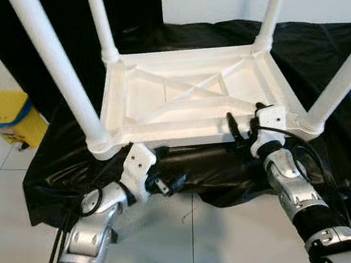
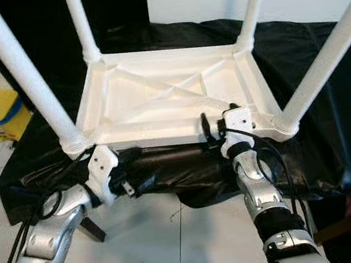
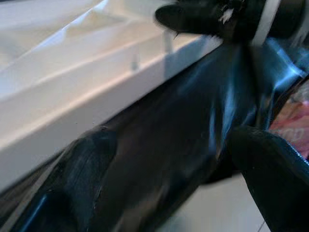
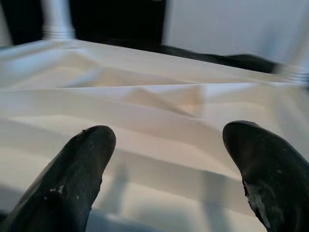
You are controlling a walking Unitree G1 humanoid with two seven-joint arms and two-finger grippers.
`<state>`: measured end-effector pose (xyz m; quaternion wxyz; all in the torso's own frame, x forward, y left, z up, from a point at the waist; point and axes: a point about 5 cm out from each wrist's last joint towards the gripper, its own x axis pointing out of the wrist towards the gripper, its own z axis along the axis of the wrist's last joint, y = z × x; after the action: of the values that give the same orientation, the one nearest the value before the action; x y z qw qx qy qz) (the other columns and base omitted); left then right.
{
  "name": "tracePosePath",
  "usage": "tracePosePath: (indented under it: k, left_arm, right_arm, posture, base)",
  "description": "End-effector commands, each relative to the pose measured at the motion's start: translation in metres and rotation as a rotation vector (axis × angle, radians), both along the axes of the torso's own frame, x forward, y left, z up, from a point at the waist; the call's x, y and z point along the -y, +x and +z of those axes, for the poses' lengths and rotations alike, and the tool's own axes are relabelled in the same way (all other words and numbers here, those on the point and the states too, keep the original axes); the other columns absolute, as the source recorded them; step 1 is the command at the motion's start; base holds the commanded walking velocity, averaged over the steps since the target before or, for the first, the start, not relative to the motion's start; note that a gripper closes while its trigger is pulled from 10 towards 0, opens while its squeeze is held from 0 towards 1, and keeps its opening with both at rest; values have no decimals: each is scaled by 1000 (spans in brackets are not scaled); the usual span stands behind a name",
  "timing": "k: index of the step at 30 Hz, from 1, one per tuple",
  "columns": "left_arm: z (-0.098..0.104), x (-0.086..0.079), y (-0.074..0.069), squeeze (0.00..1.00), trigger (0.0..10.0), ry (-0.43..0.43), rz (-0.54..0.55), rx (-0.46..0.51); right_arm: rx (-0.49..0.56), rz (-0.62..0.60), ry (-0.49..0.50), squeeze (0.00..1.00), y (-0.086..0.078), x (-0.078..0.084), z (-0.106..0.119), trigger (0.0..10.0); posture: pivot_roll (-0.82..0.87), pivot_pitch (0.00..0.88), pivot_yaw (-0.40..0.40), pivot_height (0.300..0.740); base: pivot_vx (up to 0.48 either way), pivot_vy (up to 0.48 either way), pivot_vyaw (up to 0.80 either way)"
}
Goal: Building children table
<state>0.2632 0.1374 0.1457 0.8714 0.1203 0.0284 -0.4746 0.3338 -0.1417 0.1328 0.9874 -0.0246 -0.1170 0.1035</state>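
In the left eye view, a white plastic table is lying upside down on a surface draped with glossy, wrinkled black sheet. Its underside is showing a raised rim and crossing moulded ribs, and four round ribbed legs are standing up from the corners. The right gripper is reaching over the table's near rim beside the near right corner, its black fingers spread apart and holding nothing. The left gripper is hanging just below the near rim, in front of the sheet, fingers parted and empty. A yellow bin with a blue band is sitting on the pale tiled floor to the left.

The right eye view is showing the same layout, with the silver segmented arms and their black cables rising from below.

In the left wrist view, two blurred black fingers are framing the shiny sheet, with the table's smooth white edge running beside it.

In the right wrist view, two rounded black fingers are standing wide apart before the table's white ribbed underside.
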Motion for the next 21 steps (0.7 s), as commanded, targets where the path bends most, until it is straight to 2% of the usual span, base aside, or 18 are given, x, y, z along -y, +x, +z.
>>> tracePosePath:
  k: [1,2,3,5,6,7,8,9,11,13,15,17,18,20,21]
  left_arm:
    - [3,-7,-9,0,10000,14,-62,-37]
    - [1,-24,-13,0,10000,62,-36,-55]
    - [1,-24,-13,0,10000,62,-36,-55]
    - [0,-57,-17,0,10000,157,33,-93]
    - [1,-67,-18,0,10000,183,57,-107]
    - [1,-67,-18,0,10000,183,57,-107]
    - [3,-79,-19,0,10000,214,89,-118]
    - [3,-79,-19,0,10000,214,89,-118]
    - [8,-111,-15,0,10000,281,197,-129]
    - [8,-111,-15,0,10000,281,197,-129]
    - [15,-143,-8,0,10000,340,318,-129]
    - [24,-166,-1,0,10000,375,417,-113]
    - [24,-166,-1,0,10000,375,417,-113]
    - [34,-181,5,0,10000,384,488,-87]
    - [34,-181,5,0,10000,384,488,-87]
  right_arm:
    - [-27,40,0,0,1,-2,-3,10000]
    - [-31,79,-10,0,1,-6,-3,10000]
    - [-31,79,-10,0,1,-6,-3,10000]
    - [-43,132,-36,0,3,-10,-3,10000]
    - [-46,146,-47,0,4,-11,-3,10000]
    - [-46,146,-47,0,4,-11,-3,10000]
    - [-51,160,-48,0,5,-12,-3,10000]
    - [-51,160,-48,0,5,-12,-3,10000]
    - [-58,180,-49,0,5,-12,-3,10000]
    - [-58,180,-49,0,5,-12,-3,10000]
    - [-65,197,-51,0,3,-12,-6,10000]
    - [-74,205,-51,0,0,-11,-10,10000]
    - [-74,205,-51,0,0,-11,-10,10000]
    - [-85,209,-47,0,-3,-10,-13,10000]
    - [-85,209,-47,0,-3,-10,-13,10000]
  posture:
    - [110,93,-109,740]
    - [127,89,-121,740]
    - [127,89,-121,740]
    - [138,84,-130,740]
    - [140,83,-131,740]
    - [140,83,-131,740]
    - [143,81,-134,740]
    - [143,81,-134,740]
    - [149,75,-136,740]
    - [149,75,-136,740]
    - [147,69,-132,740]
    - [143,66,-129,740]
    - [143,66,-129,740]
    - [137,61,-122,740]
    - [137,61,-122,740]
  base:
    - [0,0,0]
    - [0,0,0]
    - [0,0,0]
    - [0,0,0]
    - [0,0,0]
    - [0,0,0]
    - [0,0,0]
    - [0,0,0]
    - [0,0,0]
    - [0,0,0]
    - [0,0,0]
    - [0,0,0]
    - [0,0,0]
    - [0,0,0]
    - [0,0,0]
